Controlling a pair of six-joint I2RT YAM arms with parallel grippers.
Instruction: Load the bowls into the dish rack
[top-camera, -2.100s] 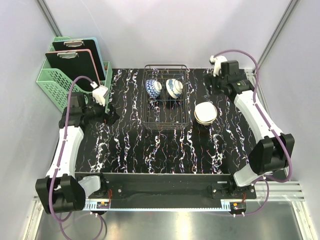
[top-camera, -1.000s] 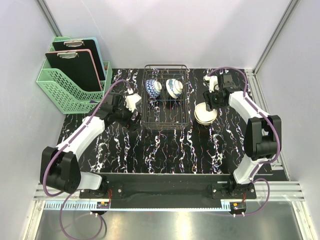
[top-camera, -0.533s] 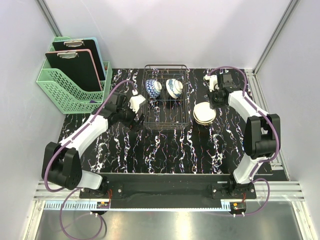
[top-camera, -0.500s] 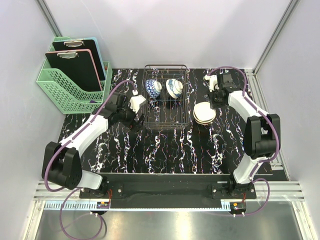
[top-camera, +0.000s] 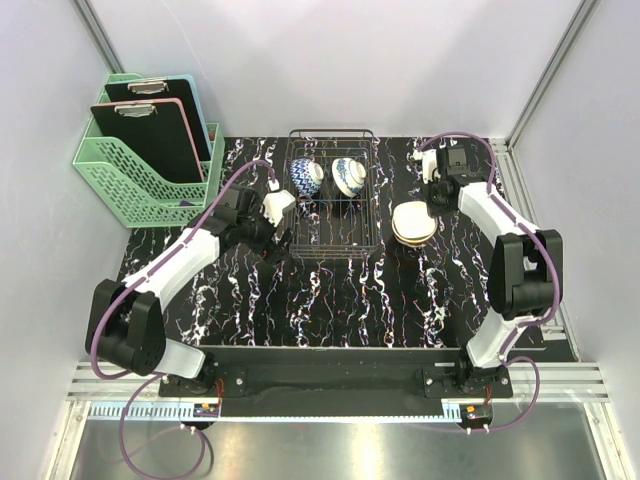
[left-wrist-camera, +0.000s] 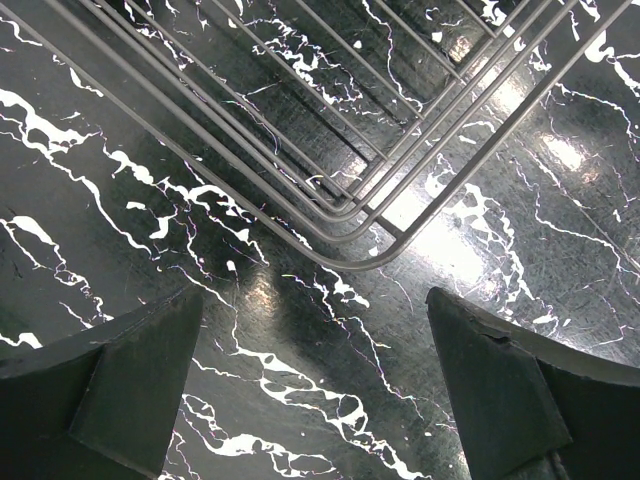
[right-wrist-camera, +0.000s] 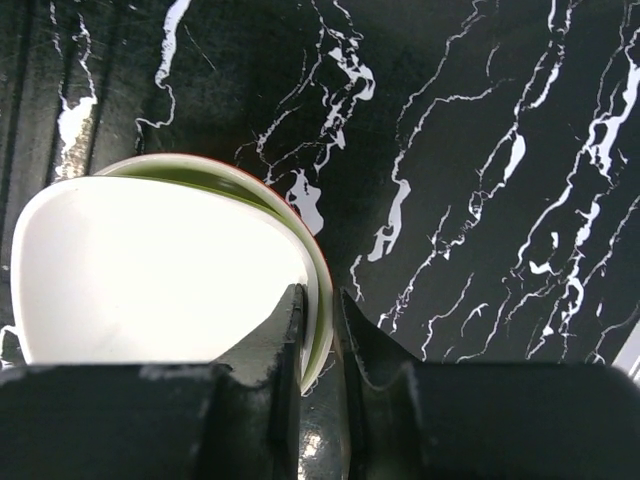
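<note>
Two white bowls with blue pattern (top-camera: 305, 175) (top-camera: 348, 175) stand on edge in the dish rack (top-camera: 332, 243). Right of the rack is a nested stack of bowls (top-camera: 410, 223): a cream-white bowl (right-wrist-camera: 150, 270) on top, a lime green rim (right-wrist-camera: 322, 310) under it and a sliver of orange rim (right-wrist-camera: 305, 235) outside that. My right gripper (right-wrist-camera: 318, 300) (top-camera: 431, 203) is shut on the stack's rim, with the white and green edges between its fingers. My left gripper (left-wrist-camera: 312, 300) (top-camera: 268, 238) is open above the tabletop at the rack's front left corner (left-wrist-camera: 370, 250), holding nothing.
A mint green lattice basket (top-camera: 130, 175) holding clipboards (top-camera: 150, 125) stands at the back left. The black marbled tabletop (top-camera: 330, 300) ends in metal rails at the right side and near edge.
My right gripper has closed on the rim of the bowl stack, which has shifted slightly toward the back. My left arm has crept a little closer to the rack.
</note>
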